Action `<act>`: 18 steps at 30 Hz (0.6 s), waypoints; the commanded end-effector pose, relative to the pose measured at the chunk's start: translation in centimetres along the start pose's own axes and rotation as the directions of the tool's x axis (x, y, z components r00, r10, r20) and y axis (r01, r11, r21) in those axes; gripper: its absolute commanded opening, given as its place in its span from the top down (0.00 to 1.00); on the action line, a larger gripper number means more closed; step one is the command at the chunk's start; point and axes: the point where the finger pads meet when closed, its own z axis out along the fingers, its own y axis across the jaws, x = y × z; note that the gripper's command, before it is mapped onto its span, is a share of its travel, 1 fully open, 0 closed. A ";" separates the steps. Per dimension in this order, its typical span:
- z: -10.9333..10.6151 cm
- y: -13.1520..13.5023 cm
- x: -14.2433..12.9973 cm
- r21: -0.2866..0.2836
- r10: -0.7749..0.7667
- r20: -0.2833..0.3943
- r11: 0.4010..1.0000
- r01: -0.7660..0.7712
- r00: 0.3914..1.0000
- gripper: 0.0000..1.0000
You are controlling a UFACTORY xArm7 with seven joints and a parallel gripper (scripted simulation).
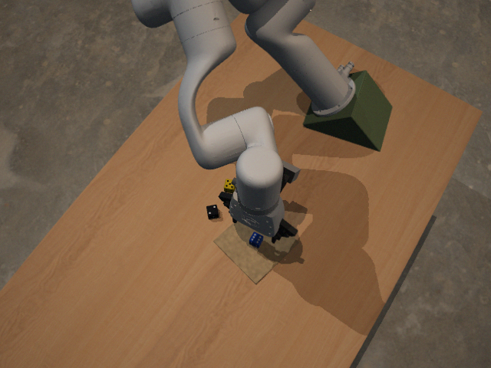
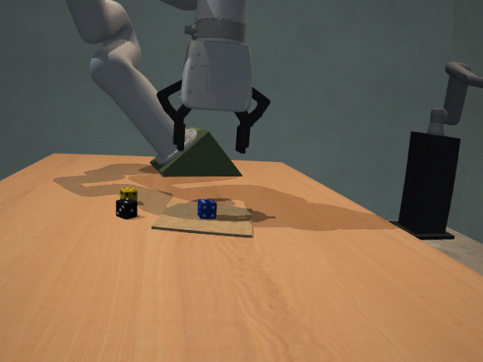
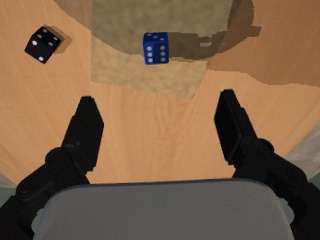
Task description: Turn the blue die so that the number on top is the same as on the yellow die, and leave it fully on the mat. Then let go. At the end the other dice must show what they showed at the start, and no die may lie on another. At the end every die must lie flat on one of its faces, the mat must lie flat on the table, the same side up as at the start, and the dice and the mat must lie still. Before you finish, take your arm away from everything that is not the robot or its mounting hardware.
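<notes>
My gripper (image 1: 254, 231) (image 2: 210, 150) (image 3: 157, 107) is open and empty, raised well above the dice. The blue die (image 1: 255, 239) (image 2: 206, 209) (image 3: 156, 49) lies flat and fully on the tan mat (image 1: 255, 273) (image 2: 234, 230) (image 3: 117, 75); its top shows the six, and a four side faces the exterior view. The yellow die (image 1: 229, 185) (image 2: 128, 194) stands off the mat; its top looks like the five, though small. It is outside the wrist view. The black die (image 1: 212, 211) (image 2: 127, 208) (image 3: 43, 45) lies apart on the table, with two on top.
The wooden table (image 1: 138, 253) (image 2: 175, 292) carries the mat, which looks flat. The green wedge base (image 1: 367, 110) (image 2: 202, 159) of the arm stands behind the mat. The black die is left of the mat in the exterior view, with the yellow die behind it.
</notes>
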 end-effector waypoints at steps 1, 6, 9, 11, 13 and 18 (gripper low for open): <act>-0.2 0.1 -0.1 -0.002 0.003 0.003 1.000 -0.003 1.000 0.00; -0.1 0.1 -0.1 -0.002 0.073 0.002 0.997 -0.073 0.997 0.00; 0.0 0.1 0.0 -0.002 0.208 0.000 0.978 -0.208 0.978 0.00; 0.1 0.2 0.0 -0.002 0.256 0.000 0.967 -0.256 0.967 0.00; 0.1 0.2 0.0 -0.002 0.312 -0.001 0.950 -0.312 0.950 0.00; 0.2 0.2 0.0 -0.002 0.404 -0.002 0.915 -0.404 0.915 0.00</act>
